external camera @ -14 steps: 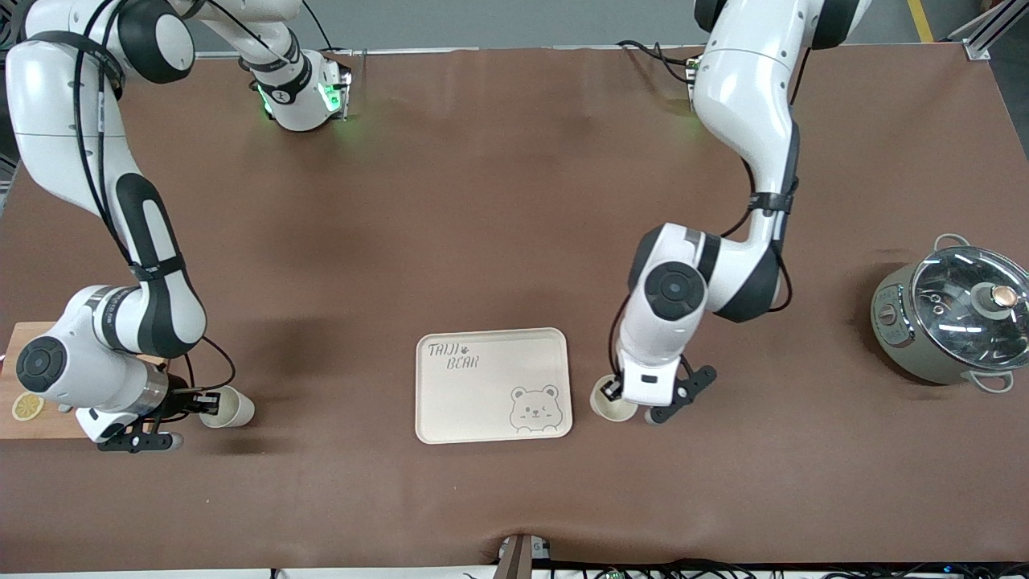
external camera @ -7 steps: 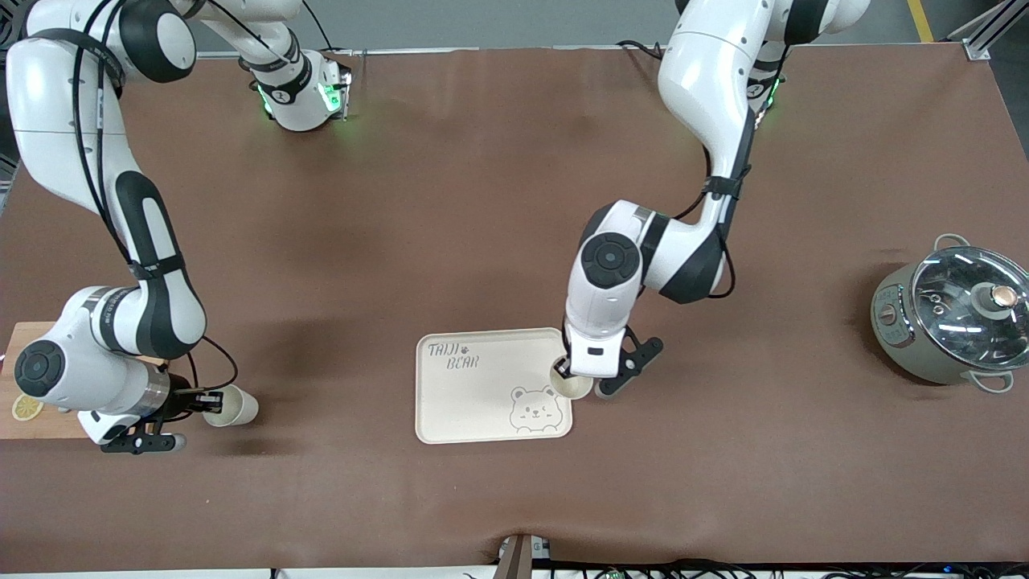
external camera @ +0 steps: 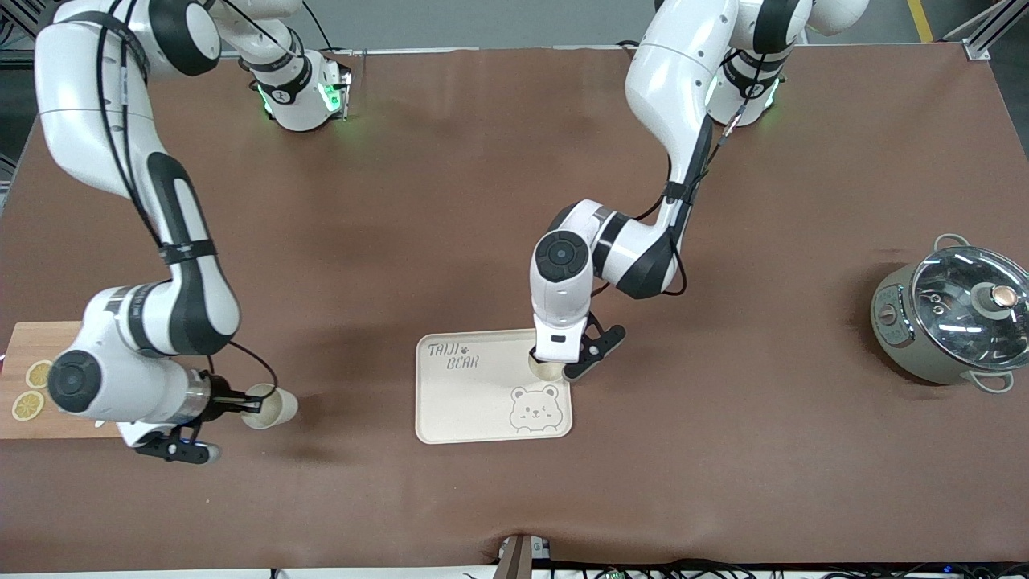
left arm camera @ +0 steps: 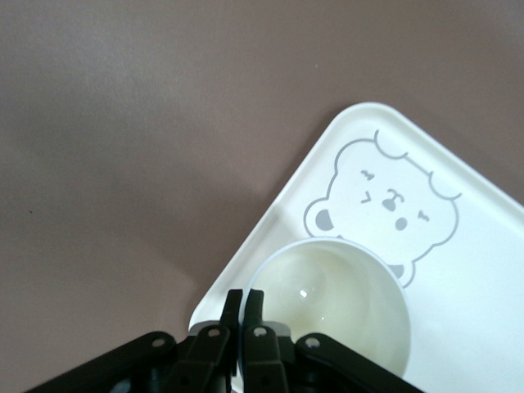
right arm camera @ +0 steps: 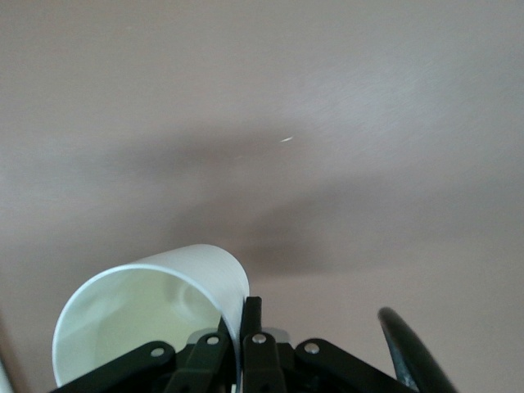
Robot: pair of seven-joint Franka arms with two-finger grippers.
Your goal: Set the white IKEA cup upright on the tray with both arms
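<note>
Two white cups are in hand. The cream tray [external camera: 466, 410] with the bear drawing [external camera: 534, 408] lies mid-table. My left gripper [external camera: 547, 362] is over the tray's end toward the left arm, shut on the rim of an upright cup [external camera: 549, 371]. The left wrist view looks down into that cup [left arm camera: 336, 303], above the tray [left arm camera: 483, 319], with the left gripper [left arm camera: 245, 299] pinching its wall. My right gripper [external camera: 241, 404] holds the other cup [external camera: 272, 408] on its side over bare table beside the cutting board. In the right wrist view the right gripper [right arm camera: 241, 309] clamps this cup's [right arm camera: 139, 319] wall.
A wooden cutting board [external camera: 24, 426] with lemon slices [external camera: 28, 404] lies at the right arm's end of the table. A grey pot with a glass lid [external camera: 953, 314] stands at the left arm's end. Brown tabletop surrounds the tray.
The left arm carried its cup from the table beside the tray to over the tray. The right arm shifted its cup a little toward the tray.
</note>
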